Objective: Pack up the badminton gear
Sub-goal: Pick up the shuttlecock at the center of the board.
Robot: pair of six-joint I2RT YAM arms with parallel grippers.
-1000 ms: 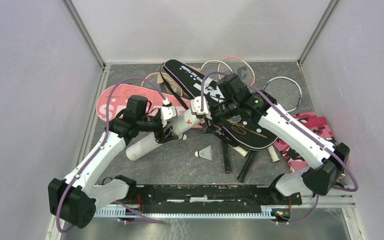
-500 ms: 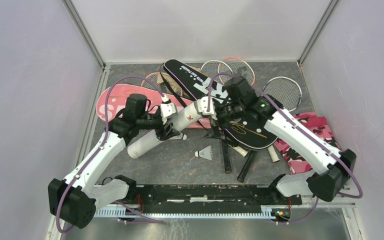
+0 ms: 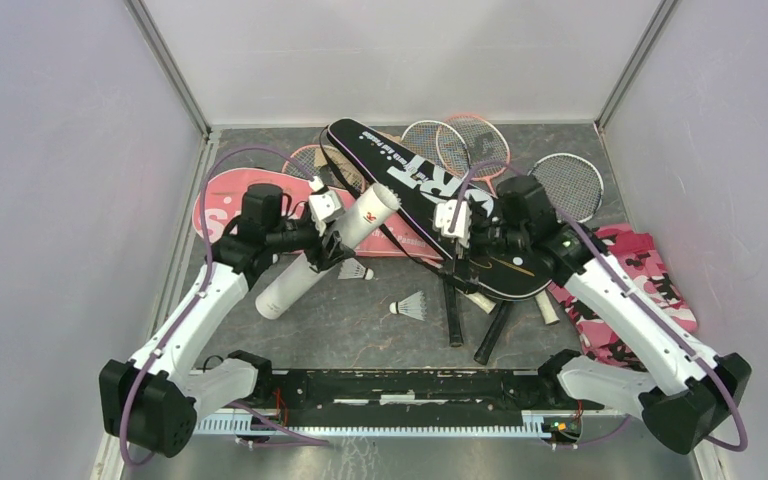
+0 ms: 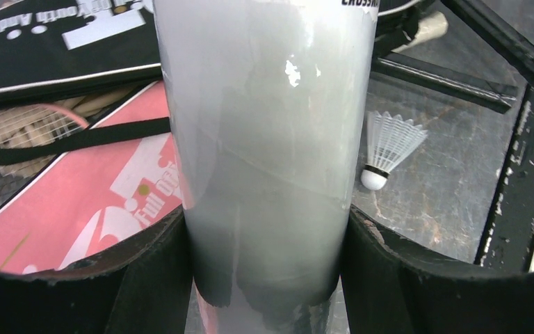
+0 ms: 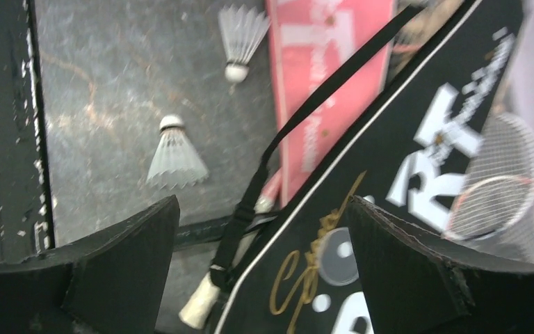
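Left gripper (image 3: 332, 225) clamps the tube (image 3: 368, 212) mid-length, tilted with its mouth up. Right gripper (image 3: 457, 222) is spread and empty over the black cover (image 3: 380, 150). Two shuttlecocks (image 3: 412, 305) lie on the table (image 3: 360, 335). Risks: the smooth tube slipping between the fingers, feathers crushed by a hard pinch, and the strap (image 5: 306, 115) snagging.

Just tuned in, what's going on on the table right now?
The left arm has its jaws shut around the white tube. The right arm hovers with jaws open and empty over the black cover. Two shuttlecocks lie loose on the table; rackets and the pink cover sit behind, unpacked.
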